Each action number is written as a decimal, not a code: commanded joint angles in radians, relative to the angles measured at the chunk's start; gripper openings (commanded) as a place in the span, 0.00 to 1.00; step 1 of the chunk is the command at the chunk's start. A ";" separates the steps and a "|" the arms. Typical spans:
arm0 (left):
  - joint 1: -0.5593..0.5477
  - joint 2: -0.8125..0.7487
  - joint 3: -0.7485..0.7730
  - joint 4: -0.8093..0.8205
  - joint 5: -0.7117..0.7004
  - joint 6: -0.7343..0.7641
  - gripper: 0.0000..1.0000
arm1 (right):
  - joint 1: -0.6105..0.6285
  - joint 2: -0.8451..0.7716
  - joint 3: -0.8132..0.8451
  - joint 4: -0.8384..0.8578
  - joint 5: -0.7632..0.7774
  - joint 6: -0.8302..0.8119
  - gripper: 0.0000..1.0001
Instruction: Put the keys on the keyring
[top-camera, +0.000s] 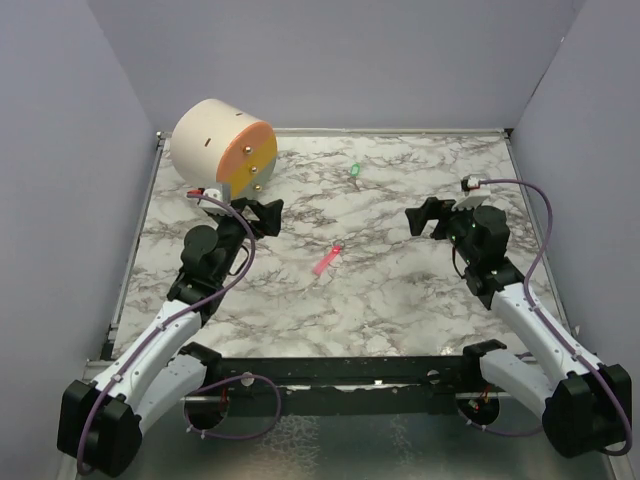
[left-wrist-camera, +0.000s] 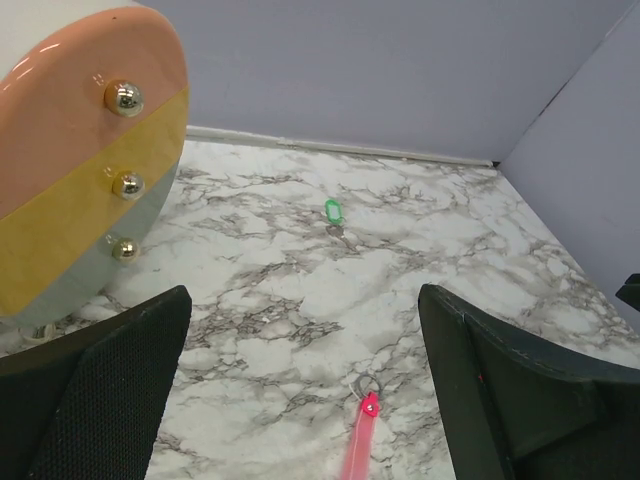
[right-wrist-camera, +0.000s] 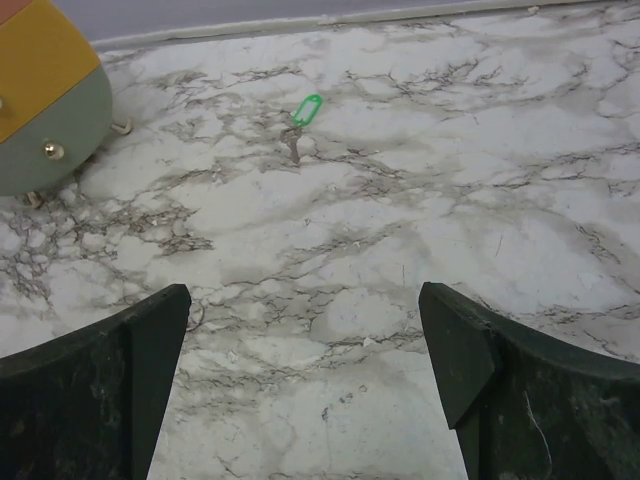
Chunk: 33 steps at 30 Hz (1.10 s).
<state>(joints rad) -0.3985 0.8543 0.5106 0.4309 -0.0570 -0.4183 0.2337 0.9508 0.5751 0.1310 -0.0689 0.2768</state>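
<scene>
Top view: left gripper (top-camera: 258, 215) released, jaws spread, empty, over left part of bench (top-camera: 400, 300), just in front of cream-and-orange cylinder (top-camera: 222, 148) at far-left corner. Right gripper (top-camera: 428, 218) released, empty, toward right edge. Pink key (top-camera: 327, 261) flat near bench centre, between grippers. Green key (top-camera: 354, 169) near far edge, well apart from pink key.
Left wrist: fingers wide; pink key (left-wrist-camera: 360, 440) low between them, green key (left-wrist-camera: 333, 210) beyond.
Right wrist: fingers wide; green key (right-wrist-camera: 307, 109) ahead, untouched.

Count: keys 2, i.e. pink key (top-camera: 326, 262) and green key (top-camera: 354, 170); cylinder (top-camera: 215, 140) 1; grippers 2, i.e. left gripper (top-camera: 258, 209) and right gripper (top-camera: 425, 215).
</scene>
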 joint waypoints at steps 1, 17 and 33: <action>0.003 -0.046 0.002 0.012 -0.011 -0.011 0.99 | 0.000 -0.030 0.013 -0.014 0.024 0.040 1.00; 0.001 -0.143 -0.031 -0.050 -0.129 -0.123 0.99 | -0.001 -0.133 -0.009 -0.065 0.052 0.054 1.00; -0.002 0.050 0.077 -0.108 0.100 -0.021 0.83 | -0.001 -0.042 0.010 -0.053 -0.073 0.083 0.83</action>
<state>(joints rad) -0.3985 0.8680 0.5587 0.3122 -0.0696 -0.4648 0.2337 0.8764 0.5652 0.0814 -0.0555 0.3618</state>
